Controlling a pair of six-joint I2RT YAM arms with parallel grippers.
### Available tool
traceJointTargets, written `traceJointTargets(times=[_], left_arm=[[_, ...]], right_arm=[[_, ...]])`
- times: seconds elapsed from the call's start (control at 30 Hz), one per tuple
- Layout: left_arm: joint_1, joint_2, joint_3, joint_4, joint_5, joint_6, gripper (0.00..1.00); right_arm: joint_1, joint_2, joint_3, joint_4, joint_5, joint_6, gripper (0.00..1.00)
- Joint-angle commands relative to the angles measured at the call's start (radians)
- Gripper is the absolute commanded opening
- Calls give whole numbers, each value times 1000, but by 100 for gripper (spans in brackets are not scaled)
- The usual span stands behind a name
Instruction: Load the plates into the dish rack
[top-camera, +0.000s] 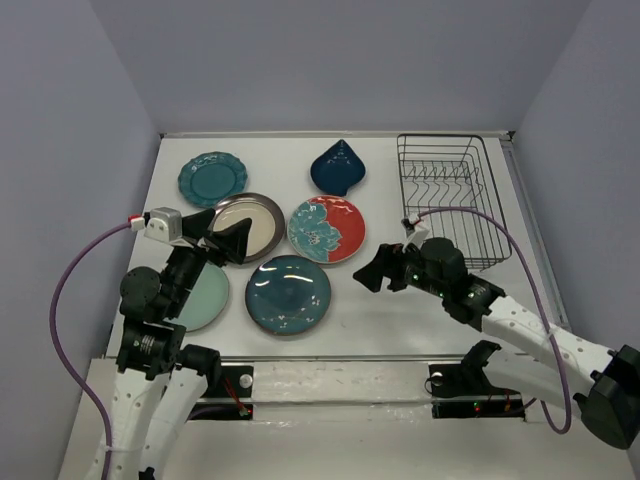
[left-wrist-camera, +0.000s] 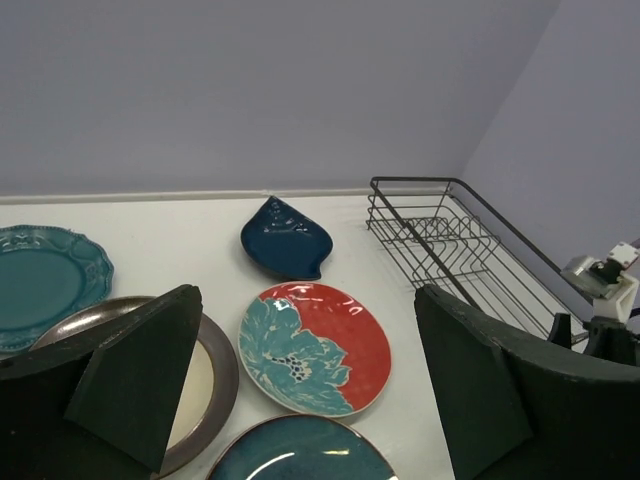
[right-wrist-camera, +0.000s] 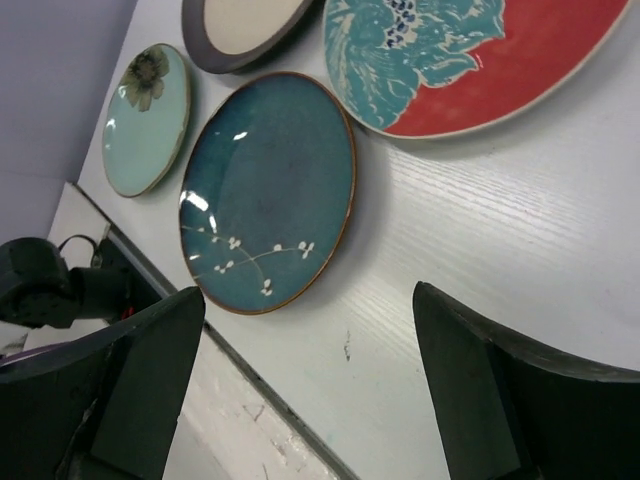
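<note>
Top view. Flat on the table (top-camera: 400, 320), none racked: scalloped teal plate (top-camera: 212, 179) and navy teardrop plate (top-camera: 337, 168), upper; cream plate (top-camera: 262, 215) and floral plate (top-camera: 327, 229), middle; mint plate (top-camera: 210, 300) and dark teal plate (top-camera: 288, 294), lower. Dish rack (top-camera: 440, 137), upper right, empty, prongs upright to stand plates on edge.

Left wrist view. Left gripper (left-wrist-camera: 308, 300) spread wide, empty, over the cream plate's rim, held level high above the table.

Right wrist view. Right gripper (right-wrist-camera: 308, 295) apart, empty, beside the dark teal plate.

No legible writing.
</note>
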Motion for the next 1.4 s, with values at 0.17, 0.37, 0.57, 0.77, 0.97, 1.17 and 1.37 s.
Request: traceJointTargets(times=[0.17,0.37,0.57,0.77,0.97,1.17,1.37], left_arm=[[7,28,31,31,1,8,99],[7,29,28,36,7,5,99],[7,34,28,37,10,0,99],[7,36,26,39,18,-3,99],[7,39,25,42,25,-3,99],[5,36,21,49,44,-3,99],[5,30,20,53,50,-5,99]], right_arm=[[106,224,-82,261,159,172,89],[140,307,-123,390,144,227,89],[149,445,-139,519,84,287,88],[158,624,-134,692,17,338,79],[167,840,-116,887,-3,430,58],[167,968,-79,979,12,473,39],[167,939,-73,924,16,467,7]])
